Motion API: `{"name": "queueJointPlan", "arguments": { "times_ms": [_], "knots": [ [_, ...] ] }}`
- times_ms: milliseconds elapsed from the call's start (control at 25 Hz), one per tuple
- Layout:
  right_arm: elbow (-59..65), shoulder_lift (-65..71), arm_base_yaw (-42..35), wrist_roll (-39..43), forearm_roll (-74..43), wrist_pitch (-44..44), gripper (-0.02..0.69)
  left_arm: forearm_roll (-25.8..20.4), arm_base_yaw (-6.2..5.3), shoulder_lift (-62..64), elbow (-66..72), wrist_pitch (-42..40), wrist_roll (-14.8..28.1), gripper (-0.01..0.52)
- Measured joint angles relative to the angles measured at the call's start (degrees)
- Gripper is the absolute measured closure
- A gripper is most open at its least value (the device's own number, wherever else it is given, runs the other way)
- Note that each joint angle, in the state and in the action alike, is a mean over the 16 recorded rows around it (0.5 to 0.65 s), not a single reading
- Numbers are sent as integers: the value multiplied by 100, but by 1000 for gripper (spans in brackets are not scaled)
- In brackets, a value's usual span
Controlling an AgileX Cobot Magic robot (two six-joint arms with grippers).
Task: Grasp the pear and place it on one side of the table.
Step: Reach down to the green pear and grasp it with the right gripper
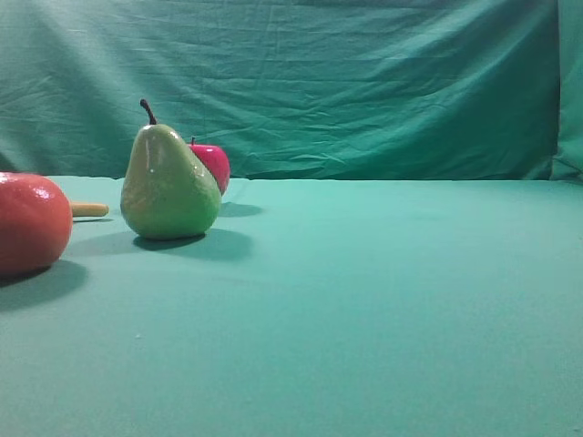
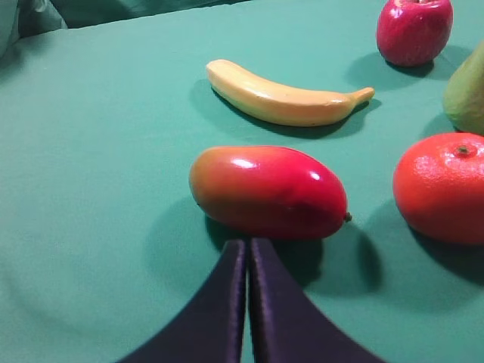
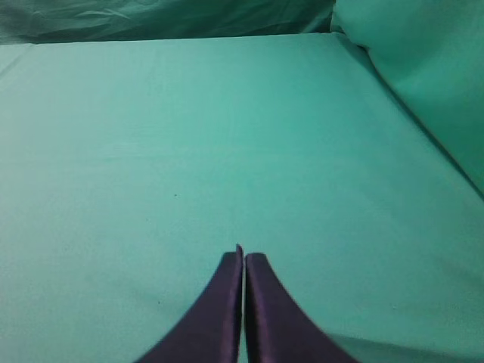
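The yellow-green pear (image 1: 168,185) stands upright on the teal table (image 1: 364,300) at the left of the exterior high view, with its dark stem up. Only its edge shows at the right border of the left wrist view (image 2: 467,94). My left gripper (image 2: 248,246) is shut and empty, its tips just short of a red-orange mango (image 2: 268,191). My right gripper (image 3: 243,257) is shut and empty over bare cloth. Neither gripper shows in the exterior high view.
A small red apple (image 1: 212,165) stands behind the pear, also in the left wrist view (image 2: 414,29). A large orange-red round fruit (image 1: 30,223) sits at the far left (image 2: 440,187). A yellow banana (image 2: 283,98) lies behind the mango. A wrinkled green backdrop (image 1: 301,82) closes the far edge.
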Motion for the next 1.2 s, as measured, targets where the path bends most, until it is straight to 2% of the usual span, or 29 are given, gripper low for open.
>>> {"name": "queueJointPlan", "arguments": {
  "times_ms": [360, 760, 960, 1200],
  "knots": [
    [0, 0, 0, 34, 42, -148, 665, 0, 0, 0, 0, 0, 0, 514],
    [-96, 105, 88, 319, 436, -1247, 665, 0, 0, 0, 0, 0, 0, 514],
    [-460, 655, 330, 470, 629, -1662, 665, 0, 0, 0, 0, 0, 0, 514],
    [-1186, 1942, 775, 501, 675, -1637, 665, 0, 0, 0, 0, 0, 0, 514]
  ]
}}
